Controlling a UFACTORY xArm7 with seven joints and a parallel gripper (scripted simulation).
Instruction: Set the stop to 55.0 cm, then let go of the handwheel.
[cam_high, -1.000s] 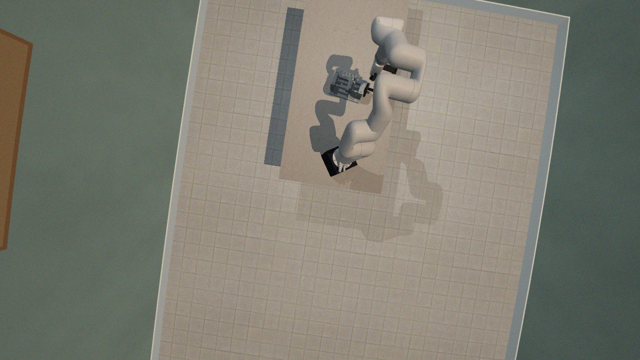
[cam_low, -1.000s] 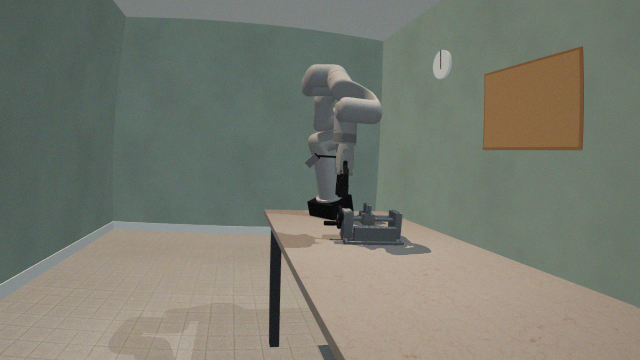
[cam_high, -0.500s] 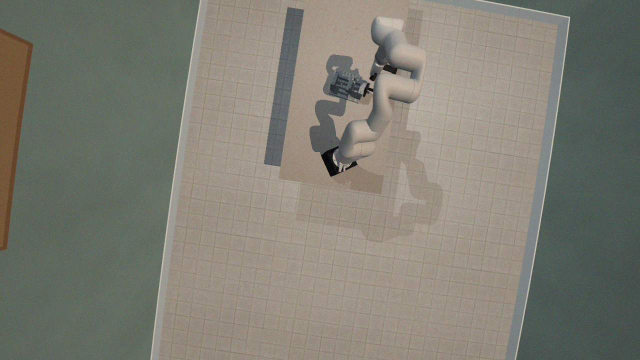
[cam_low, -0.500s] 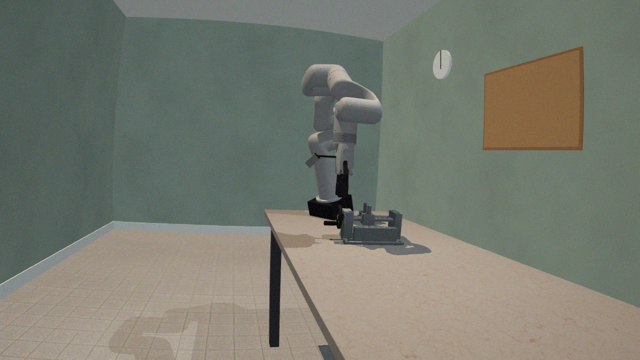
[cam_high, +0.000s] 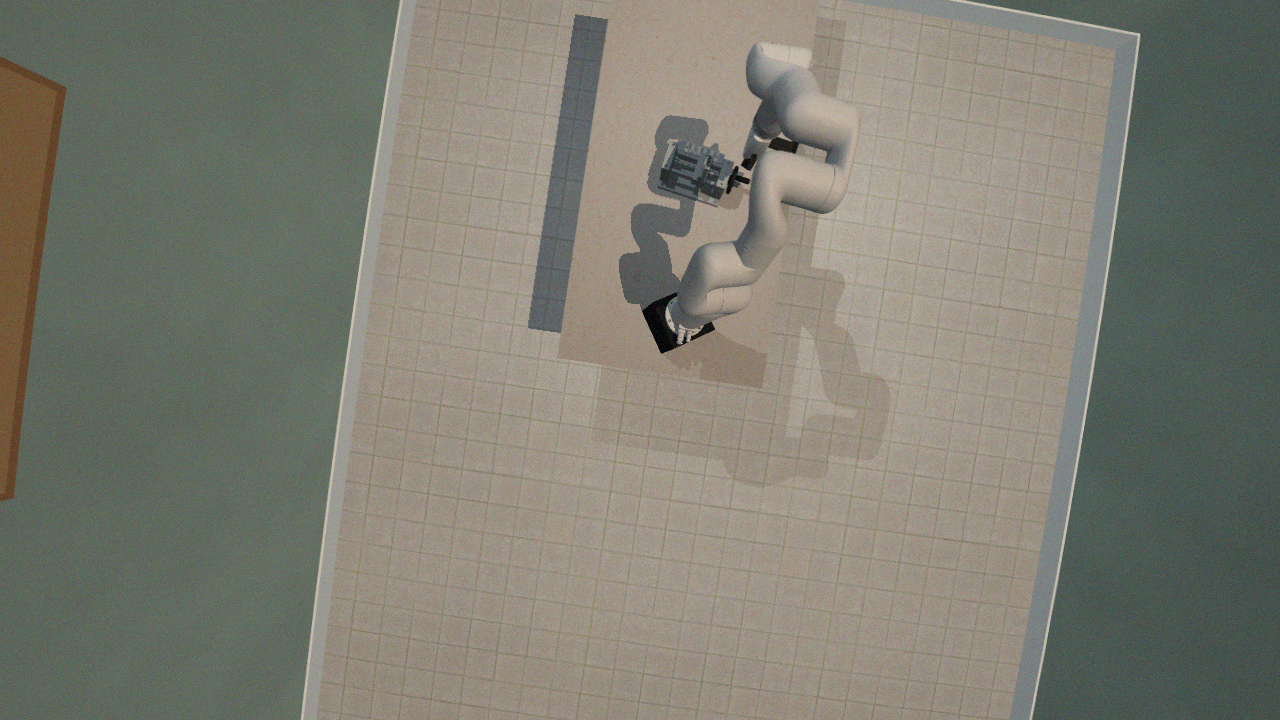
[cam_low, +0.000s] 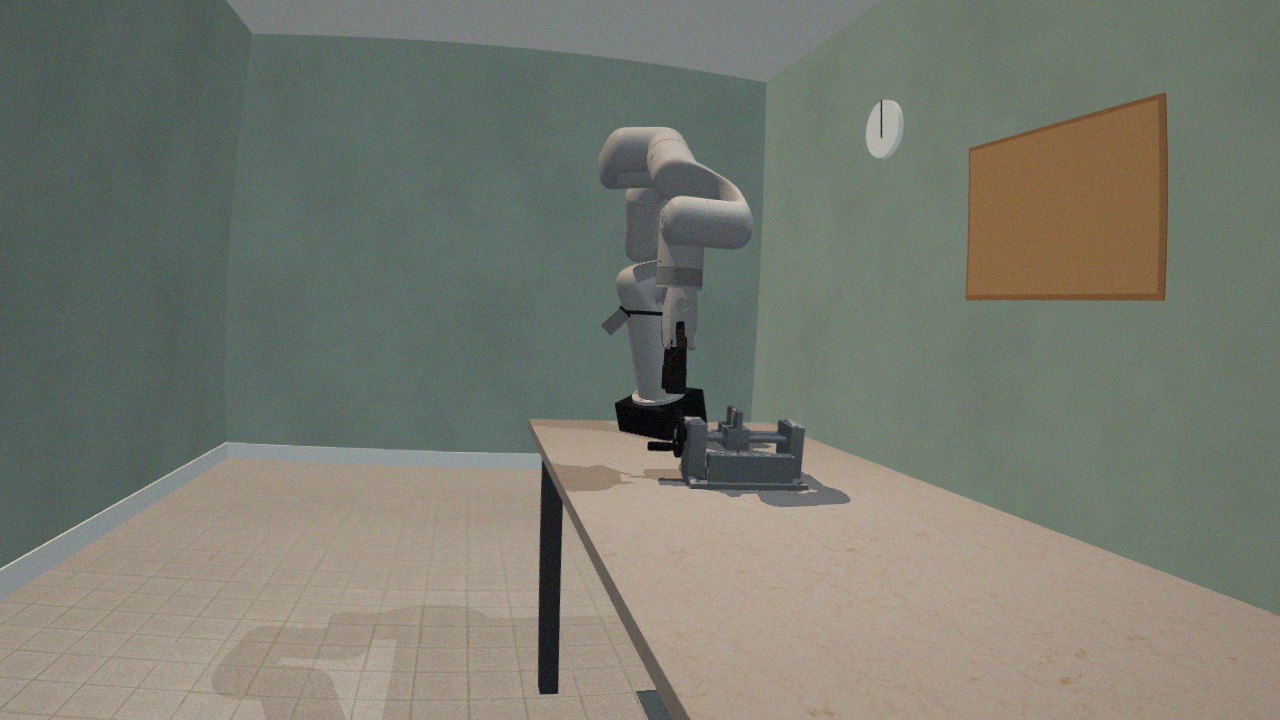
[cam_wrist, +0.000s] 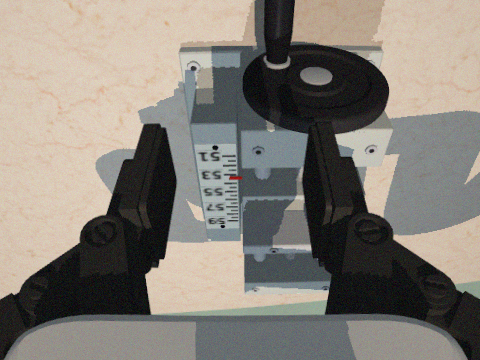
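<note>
Black handwheel (cam_high: 733, 181) (cam_low: 680, 435) (cam_wrist: 345, 102) is at the near end of the grey stop fixture (cam_high: 687, 170) (cam_low: 751, 470) (cam_wrist: 367, 145), out on its end block, with the crank handle (cam_high: 742, 180) (cam_low: 660, 445) (cam_wrist: 279, 32) sticking straight out; the whole fixture sits flat on the desk (cam_high: 626, 80) (cam_low: 850, 573) (cam_wrist: 55, 200). From where I'm driving, the hand (cam_high: 750, 162) (cam_low: 674, 390) (cam_wrist: 238, 151) is apart, fingers well spread, nothing between them; exterior cam puts it above the wheel's level, pointing down, so I'm not gripping the handle. Wrist cam gives me the scale (cam_wrist: 218, 195) upside down; red pointer (cam_wrist: 235, 178) is right about at 53, so it's short of the 55 we want. The stop carriage (cam_low: 735, 437) rides the rods between the two end blocks, fwiw; I can't tell its outline for sure in the wrist view. White arm (cam_high: 801, 183) (cam_low: 707, 222) is folded over from its black base (cam_high: 660, 335) (cam_low: 633, 418); corkboard (cam_high: 22, 277) (cam_low: 1065, 210) and clock (cam_low: 884, 128) are on the wall.
</note>
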